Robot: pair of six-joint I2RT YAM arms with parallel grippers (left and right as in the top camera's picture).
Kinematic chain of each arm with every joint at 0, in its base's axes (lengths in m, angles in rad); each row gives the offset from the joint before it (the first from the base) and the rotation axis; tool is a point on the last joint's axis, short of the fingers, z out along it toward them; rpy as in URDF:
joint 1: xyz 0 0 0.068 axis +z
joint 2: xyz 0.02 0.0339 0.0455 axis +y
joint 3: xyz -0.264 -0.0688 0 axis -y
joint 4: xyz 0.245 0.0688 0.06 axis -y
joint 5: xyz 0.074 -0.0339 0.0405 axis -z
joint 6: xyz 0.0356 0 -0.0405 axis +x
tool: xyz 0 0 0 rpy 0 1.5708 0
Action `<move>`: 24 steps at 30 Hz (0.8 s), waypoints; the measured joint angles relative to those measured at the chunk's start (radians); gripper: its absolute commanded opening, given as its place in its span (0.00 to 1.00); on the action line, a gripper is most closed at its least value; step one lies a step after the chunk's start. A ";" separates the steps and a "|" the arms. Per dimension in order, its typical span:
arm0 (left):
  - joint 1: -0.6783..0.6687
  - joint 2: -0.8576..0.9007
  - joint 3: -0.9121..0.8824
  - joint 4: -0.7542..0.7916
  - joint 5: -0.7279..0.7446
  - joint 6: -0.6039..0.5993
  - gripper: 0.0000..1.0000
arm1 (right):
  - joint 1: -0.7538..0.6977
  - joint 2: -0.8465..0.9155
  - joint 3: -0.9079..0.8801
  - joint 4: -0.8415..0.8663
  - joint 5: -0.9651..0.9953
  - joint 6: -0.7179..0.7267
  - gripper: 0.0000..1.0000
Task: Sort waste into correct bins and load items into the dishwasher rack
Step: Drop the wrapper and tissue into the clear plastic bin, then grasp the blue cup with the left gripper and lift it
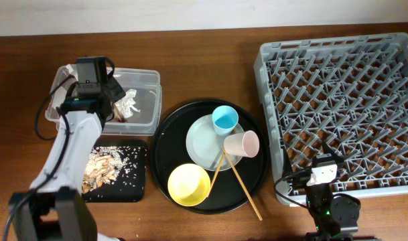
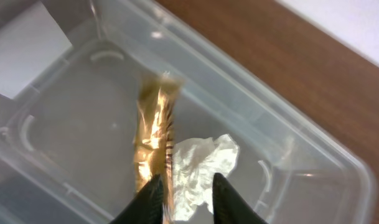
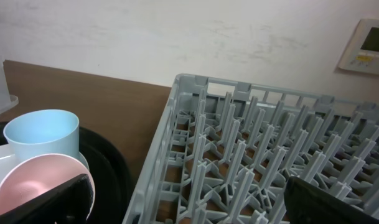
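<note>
My left gripper [image 2: 187, 177] hangs over the clear tub [image 2: 289, 137], its fingers a little apart. The gold-brown wrapper [image 2: 153, 134] lies against the inner side of the left finger, reaching down into the tub. The white napkin [image 2: 205, 162] rests on the tub floor under the jaws. In the overhead view the left gripper [image 1: 113, 100] is above the tub [image 1: 143, 77] and the napkin [image 1: 130, 104]. Food scraps [image 1: 103, 167] fill the shallow black tray [image 1: 133, 191]. My right gripper [image 3: 189, 193] stands wide open and empty at the front left corner of the dishwasher rack [image 3: 239, 149].
A round black tray [image 1: 165, 144] holds the plate [image 1: 204, 144], blue cup [image 1: 224, 119], pink cup [image 1: 242, 142], yellow bowl [image 1: 189, 184] and chopsticks [image 1: 240, 184]. The grey rack [image 1: 344, 107] fills the right side. The right gripper [image 1: 322, 171] sits by its front edge.
</note>
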 measured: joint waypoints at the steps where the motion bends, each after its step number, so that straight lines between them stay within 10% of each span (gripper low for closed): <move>1: 0.017 0.023 0.000 0.006 0.030 0.002 0.44 | 0.000 0.000 0.000 0.000 0.000 0.000 0.98; 12: -0.015 -0.211 0.018 -0.079 0.350 0.100 0.49 | 0.000 0.000 0.000 0.000 0.000 0.000 0.99; 24: -0.594 -0.159 0.035 -0.169 0.371 0.130 0.50 | 0.000 0.000 0.000 0.000 0.000 0.000 0.99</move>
